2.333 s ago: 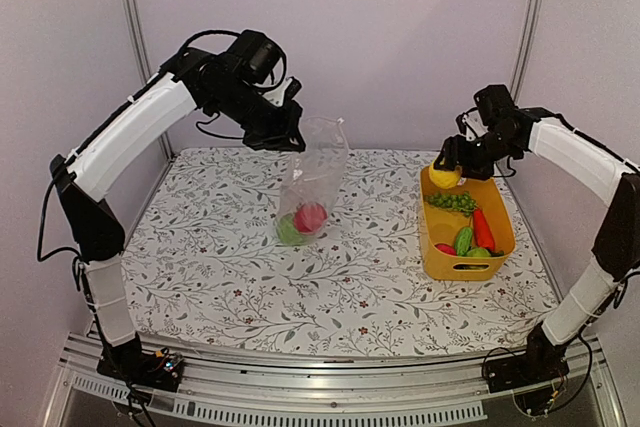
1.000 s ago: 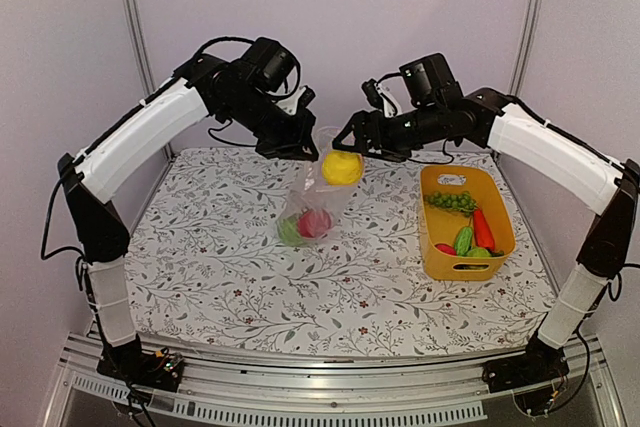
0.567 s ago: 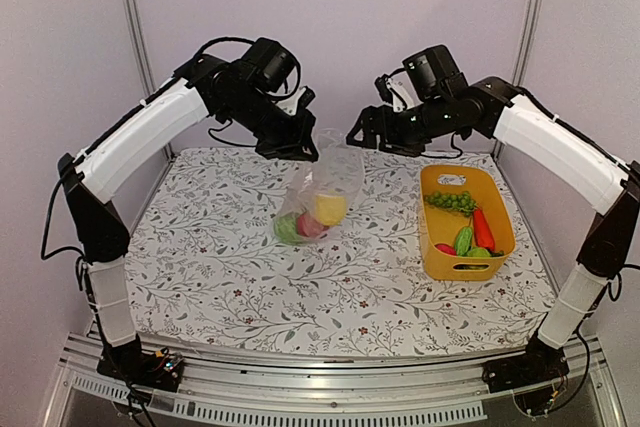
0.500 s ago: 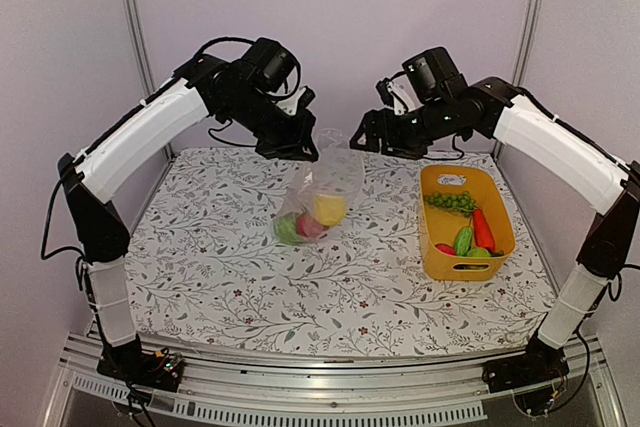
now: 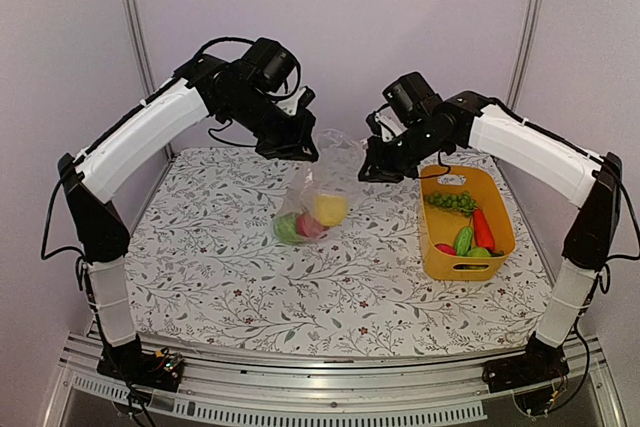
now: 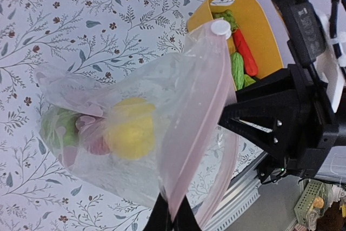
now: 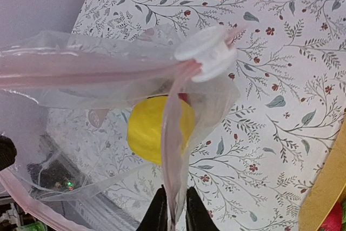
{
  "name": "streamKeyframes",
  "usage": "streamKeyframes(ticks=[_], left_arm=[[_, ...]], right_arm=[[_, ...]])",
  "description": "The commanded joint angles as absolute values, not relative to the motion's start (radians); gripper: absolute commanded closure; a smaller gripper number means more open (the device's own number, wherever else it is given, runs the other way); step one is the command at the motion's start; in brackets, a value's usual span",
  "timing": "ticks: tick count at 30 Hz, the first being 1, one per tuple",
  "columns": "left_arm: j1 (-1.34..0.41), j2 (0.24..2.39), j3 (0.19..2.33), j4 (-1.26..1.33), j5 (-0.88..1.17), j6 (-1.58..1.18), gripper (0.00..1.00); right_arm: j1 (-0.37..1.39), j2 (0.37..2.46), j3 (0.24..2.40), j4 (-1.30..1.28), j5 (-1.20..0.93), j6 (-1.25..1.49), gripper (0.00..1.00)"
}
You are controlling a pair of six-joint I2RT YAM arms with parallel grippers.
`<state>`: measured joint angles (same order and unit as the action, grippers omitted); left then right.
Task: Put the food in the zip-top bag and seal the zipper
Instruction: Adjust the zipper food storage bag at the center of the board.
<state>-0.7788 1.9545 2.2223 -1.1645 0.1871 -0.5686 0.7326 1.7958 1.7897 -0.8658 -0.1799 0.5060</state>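
From the overhead camera I see the left gripper (image 5: 303, 150) up over the middle of the table (image 5: 220, 267), clamped tight on the top edge of the bag (image 5: 335, 172). The bag hangs below it. The right gripper (image 5: 368, 172) is at the bag's right side, up against the plastic; from here I cannot tell how wide its jaws stand. At the bottom of the bag sit a lemon (image 5: 330, 209), a red ball (image 5: 311, 228) and a green ball (image 5: 289, 230), packed together, low down at the table. To the right, apart from the bag, is the yellow basket (image 5: 462, 270) with the grapes (image 5: 452, 201), a carrot (image 5: 483, 229) and a cucumber (image 5: 463, 240) inside.

On the left wrist camera my own two fingers are pressed together at the bottom of the picture, with the pinkish zipper (image 6: 197, 123) pinched between them. The zipper runs up from there to a white slider (image 6: 220, 27) at its far end. The mouth gapes beside it, and the lemon shows through the plastic with the red and green balls behind. The black right gripper is close in on the right, and the basket lies beyond the slider.

On the right wrist camera the jaws are narrow, nipped on the other lip of the zipper just below the slider. The lemon sits down inside the bag, right behind that strip
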Motion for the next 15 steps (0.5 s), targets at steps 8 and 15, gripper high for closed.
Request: streamKeyframes(ticks=[8, 15], left_arm=[[-0.796, 2.022, 2.345, -1.383, 0.057, -0.498, 1.0], [-0.779, 1.956, 2.406, -1.291, 0.041, -0.527, 1.0]], right_arm=[[0.736, 1.797, 2.008, -0.975, -0.217, 0.57, 1.0], [0.738, 1.807, 2.013, -0.966, -0.255, 0.566, 1.0]])
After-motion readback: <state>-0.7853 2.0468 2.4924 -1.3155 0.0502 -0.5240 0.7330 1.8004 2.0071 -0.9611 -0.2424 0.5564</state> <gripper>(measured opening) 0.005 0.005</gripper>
